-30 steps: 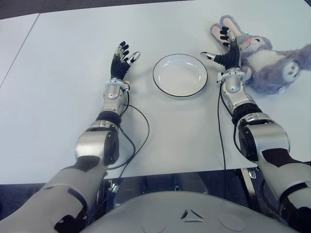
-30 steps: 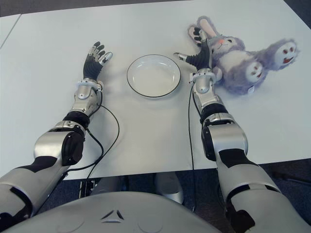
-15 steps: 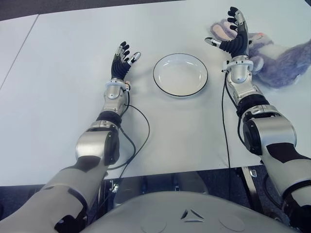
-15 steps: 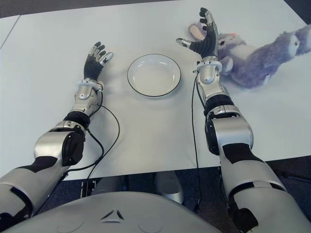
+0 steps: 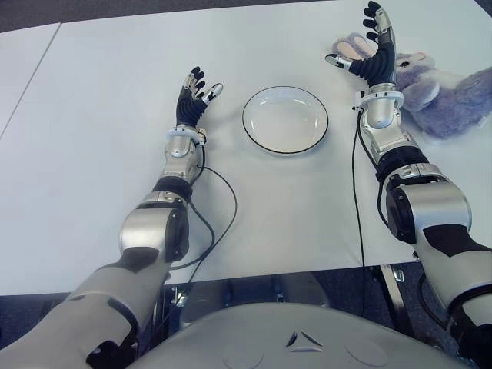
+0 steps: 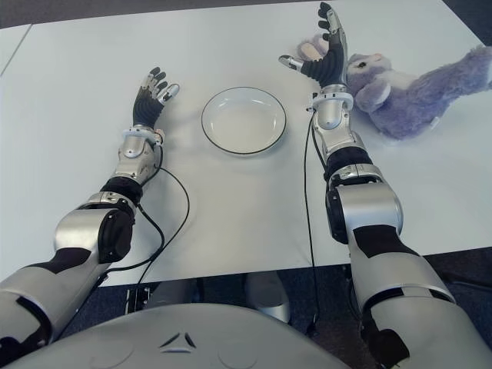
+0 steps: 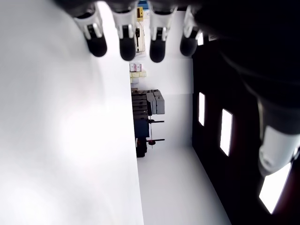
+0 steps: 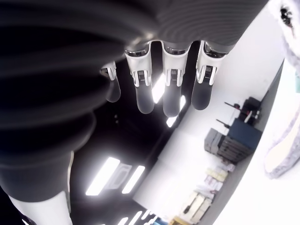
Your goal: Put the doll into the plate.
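Note:
The doll is a purple plush rabbit lying on its side at the table's far right, head toward the plate. Mid-table sits the white plate with a dark rim, and nothing is in it. My right hand is raised between plate and doll, just left of the rabbit's head, and partly covers its pink-lined ears. Its fingers are spread straight and hold nothing; an ear tip shows beside them. My left hand shows left of the plate with straight fingers, holding nothing.
The white table stretches wide on all sides of the plate. A seam with a second table runs at the far left. Thin black cables trail from both wrists to the front edge.
My right hand rose off the doll and moved farther away, fingers now pointing up. The doll rolled from its back, feet showing, onto its side, stretched to the right. Left hand unmoved.

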### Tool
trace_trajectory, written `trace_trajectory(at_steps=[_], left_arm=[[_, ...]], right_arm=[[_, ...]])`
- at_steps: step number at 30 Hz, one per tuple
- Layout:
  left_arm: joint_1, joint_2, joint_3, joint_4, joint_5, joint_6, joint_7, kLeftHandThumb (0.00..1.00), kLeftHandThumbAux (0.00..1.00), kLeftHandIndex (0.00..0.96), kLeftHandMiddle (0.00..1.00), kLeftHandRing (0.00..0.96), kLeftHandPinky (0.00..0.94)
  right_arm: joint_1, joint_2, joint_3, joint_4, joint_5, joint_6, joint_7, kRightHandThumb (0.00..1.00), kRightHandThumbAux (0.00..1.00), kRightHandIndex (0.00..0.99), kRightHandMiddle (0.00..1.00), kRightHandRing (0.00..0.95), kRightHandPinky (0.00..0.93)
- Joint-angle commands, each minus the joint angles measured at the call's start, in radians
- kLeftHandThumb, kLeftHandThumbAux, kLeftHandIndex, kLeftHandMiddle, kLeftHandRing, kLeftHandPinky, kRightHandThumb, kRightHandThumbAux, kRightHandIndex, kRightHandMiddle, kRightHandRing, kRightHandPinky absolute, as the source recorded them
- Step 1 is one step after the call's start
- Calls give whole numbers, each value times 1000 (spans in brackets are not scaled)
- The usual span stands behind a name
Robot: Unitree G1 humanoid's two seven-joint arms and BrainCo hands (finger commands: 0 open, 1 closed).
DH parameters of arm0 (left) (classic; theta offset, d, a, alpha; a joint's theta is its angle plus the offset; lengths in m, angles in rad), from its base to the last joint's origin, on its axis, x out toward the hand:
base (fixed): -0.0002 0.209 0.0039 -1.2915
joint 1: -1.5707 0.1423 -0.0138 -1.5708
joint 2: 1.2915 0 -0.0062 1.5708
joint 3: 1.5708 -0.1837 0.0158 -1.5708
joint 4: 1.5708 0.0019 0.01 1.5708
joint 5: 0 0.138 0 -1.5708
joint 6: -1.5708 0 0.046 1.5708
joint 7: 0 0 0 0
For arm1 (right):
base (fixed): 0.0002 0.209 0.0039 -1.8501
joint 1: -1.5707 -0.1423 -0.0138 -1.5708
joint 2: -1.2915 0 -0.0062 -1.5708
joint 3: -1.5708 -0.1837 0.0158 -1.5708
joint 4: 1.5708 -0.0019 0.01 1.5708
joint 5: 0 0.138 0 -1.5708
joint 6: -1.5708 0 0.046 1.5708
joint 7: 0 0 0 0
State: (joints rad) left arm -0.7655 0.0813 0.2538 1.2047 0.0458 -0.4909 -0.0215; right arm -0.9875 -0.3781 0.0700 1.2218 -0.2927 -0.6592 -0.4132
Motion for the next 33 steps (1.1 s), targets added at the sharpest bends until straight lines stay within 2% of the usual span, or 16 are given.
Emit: trace_trajectory(at_steps=[1,14,26,33], left_arm=[[250,-64,-19,160,21,168,27,0,592,45,92,83,63],[251,-64,-17,160,23,166,25,0,591,49,97,85,67],[250,-64,-21,160,28,165,27,0,588,46,98,87,65],[249,-61,-25,161,33,169,25,0,581,46,96,84,62]], right_arm=[[-10,-6,19,2,-30,-5,-2,0,781,93,140,142,166],[-32,-5,20,0,-20,1,9,16,806,101,149,148,174],[-90,-13,12,-17,-5,22,52,23,820,83,139,138,155],[-136,-8,11,-22,-3,24,64,42,879,73,145,143,168]])
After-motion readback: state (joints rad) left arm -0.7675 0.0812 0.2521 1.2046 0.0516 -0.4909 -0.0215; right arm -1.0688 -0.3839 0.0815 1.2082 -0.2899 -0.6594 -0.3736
